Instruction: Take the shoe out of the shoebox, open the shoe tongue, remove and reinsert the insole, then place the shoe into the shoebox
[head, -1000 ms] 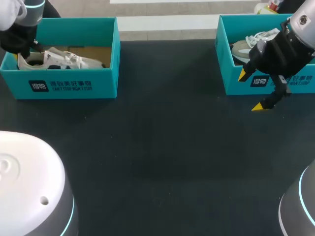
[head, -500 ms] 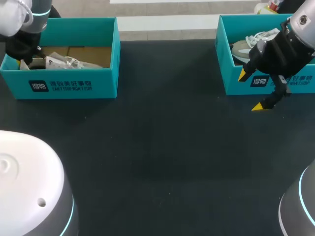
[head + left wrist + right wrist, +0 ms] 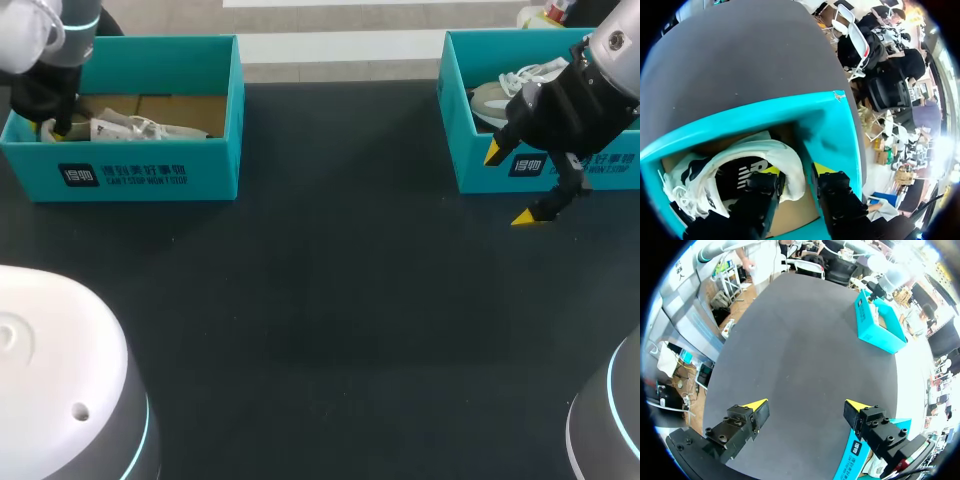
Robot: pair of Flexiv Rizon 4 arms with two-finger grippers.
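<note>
At ten o'clock the left gripper (image 3: 796, 170) released the light-looking shoe (image 3: 765, 150) at its soft heel collar; right gripper (image 3: 805, 405) gaped empty.

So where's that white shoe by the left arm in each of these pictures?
Head view: the white shoe lies in the teal shoebox at the far left corner of the table.
Left wrist view: the shoe is close up, its heel between the left gripper fingers, inside the box.
Right wrist view: the shoe cannot be made out.
Shared landmark: the teal shoebox.
</note>
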